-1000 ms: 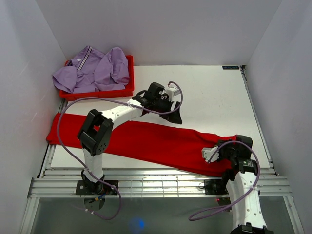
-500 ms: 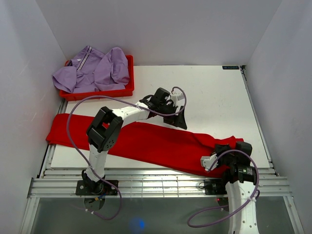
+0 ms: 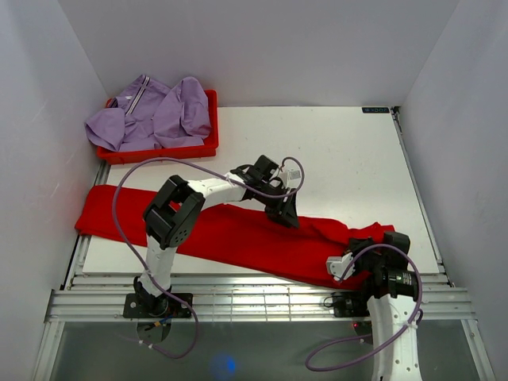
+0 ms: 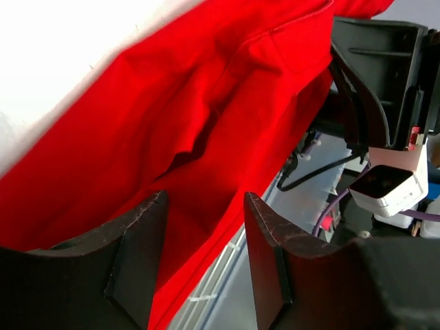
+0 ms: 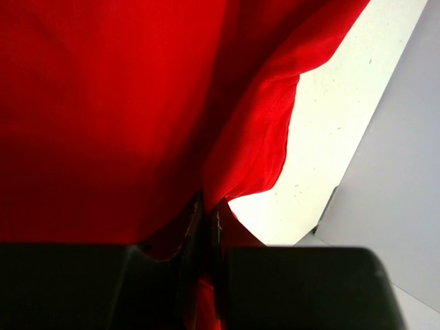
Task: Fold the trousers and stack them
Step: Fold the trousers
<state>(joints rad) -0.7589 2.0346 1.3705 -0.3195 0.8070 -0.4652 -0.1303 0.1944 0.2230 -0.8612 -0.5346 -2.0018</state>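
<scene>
Top external view, largest first; all places are given from the red tray (image 3: pixel 159 152).

- Table (image 3: pixel 349 151): white, extends right of the tray and toward the arm bases.
- Trousers (image 3: pixel 230 234): red, spread as one long narrow strip. One end lies just on the near side of the tray at the table's left edge. The rest runs diagonally away from the tray, to the right and nearer the bases.
- Purple garment (image 3: pixel 151 115): heaped in the tray, spilling over its left rim, apart from the trousers.
- Left gripper (image 3: pixel 287 214): well right of the tray, at the strip's far edge about two thirds of the way along toward the right gripper's end. In the left wrist view the jaws stand partly apart with red cloth showing through the gap. I see nothing pinched.
- Right gripper (image 3: pixel 357 262): at the strip's end farthest from the tray. In the right wrist view the jaws are closed tight with red cloth (image 5: pixel 103 103) nipped between them.

Progress (judgement): early. The strip's narrow width suggests the legs may already lie one over the other, but I cannot confirm it. No crosswise fold shows, and nothing is stacked. Left to do: secure the left gripper's hold, fold the strip end over end, then place it.
</scene>
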